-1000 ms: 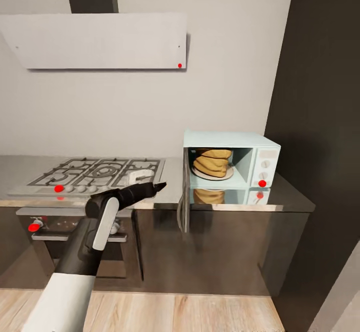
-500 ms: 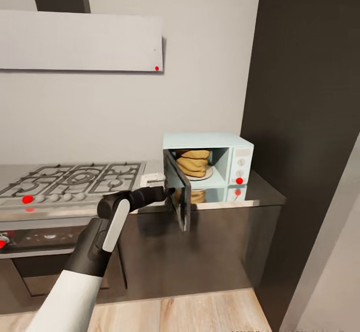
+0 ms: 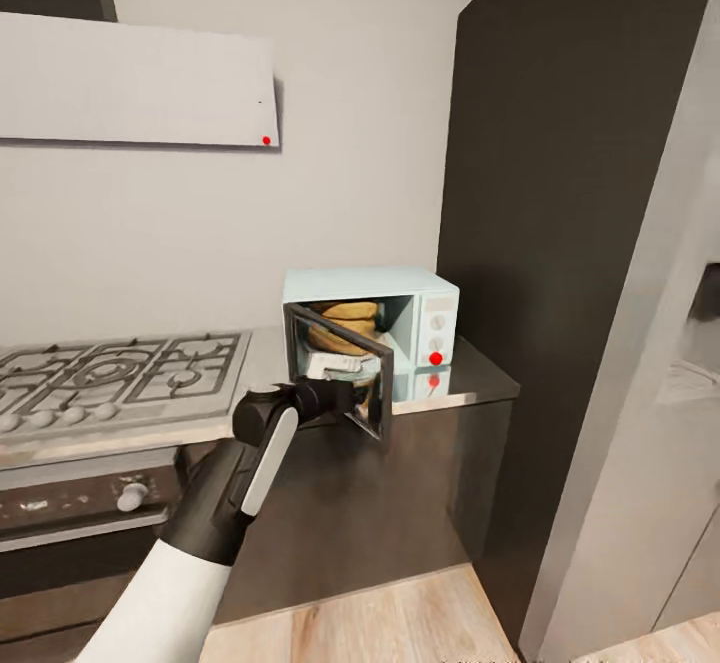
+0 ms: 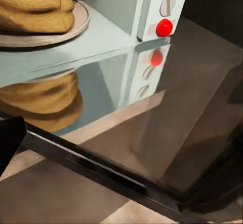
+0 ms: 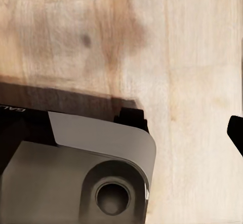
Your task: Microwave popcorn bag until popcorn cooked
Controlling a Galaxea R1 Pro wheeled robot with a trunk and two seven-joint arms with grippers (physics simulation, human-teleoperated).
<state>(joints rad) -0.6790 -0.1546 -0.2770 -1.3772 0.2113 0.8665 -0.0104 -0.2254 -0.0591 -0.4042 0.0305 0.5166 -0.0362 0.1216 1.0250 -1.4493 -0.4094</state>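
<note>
1. The bag (image 3: 342,324) sits inside the microwave (image 3: 400,288), on the round plate (image 4: 55,29) at the middle of the cavity. That is where it has to be for heating, so the carrying part of the task looks done.
2. The door (image 3: 345,375) stands part-way open, swung out over the front edge of the countertop (image 3: 455,383). Its dark glass partly screens the bag in the head view.
3. The left gripper (image 3: 340,398) reaches out at counter height, its tip against the outer face of the door near the lower edge — a sensible place to push from, I judge, since pressure far from the hinge swings the door with least effort.
4. Whether the fingers are spread or pressed together I cannot tell: in the head view the tip merges with the dark door frame, and the left wrist view shows just a dark sliver at one edge.
5. The left wrist view looks through the glass to the bag on its plate, the red light (image 4: 163,27) and a white knob (image 4: 167,4) — the camera is close to the door, which fits a push and not a grasp.
6. The right wrist view looks down on light wood floor (image 5: 152,36) and part of the robot's own body, so that arm seems parked low, out of the way. Its fingers are not clear enough to judge.
7. Remaining, as I read it: shut the door fully, then start the heating. No popcorn is visible.
</note>
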